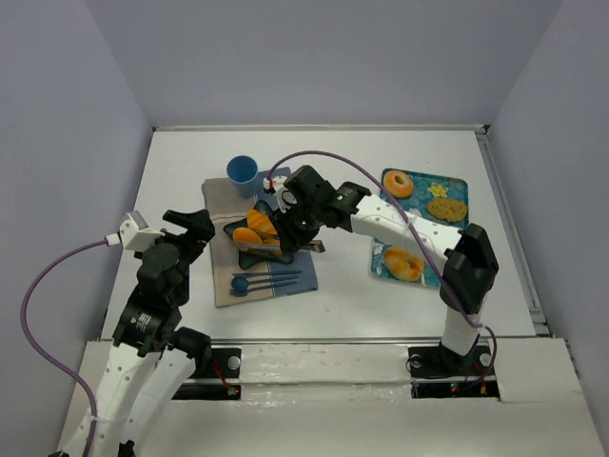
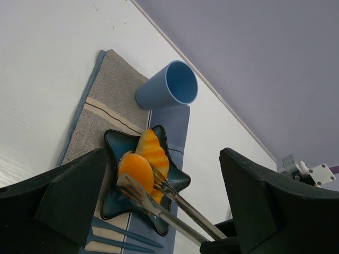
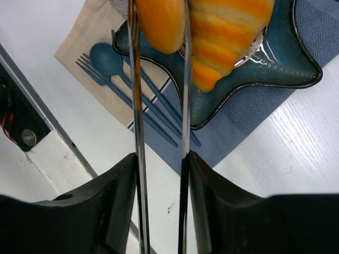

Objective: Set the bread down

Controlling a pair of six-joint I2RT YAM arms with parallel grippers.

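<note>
Two breads lie on the dark blue star-shaped plate: a round orange bun and a striped croissant. My right gripper holds metal tongs. The tong tips stand on either side of the bun, one of them between bun and croissant. My left gripper hovers left of the plate, open and holding nothing.
A blue cup stands behind the plate on the striped placemat. Blue cutlery lies in front of the plate. At the right, a blue tray holds a donut, a cookie and a glazed pastry.
</note>
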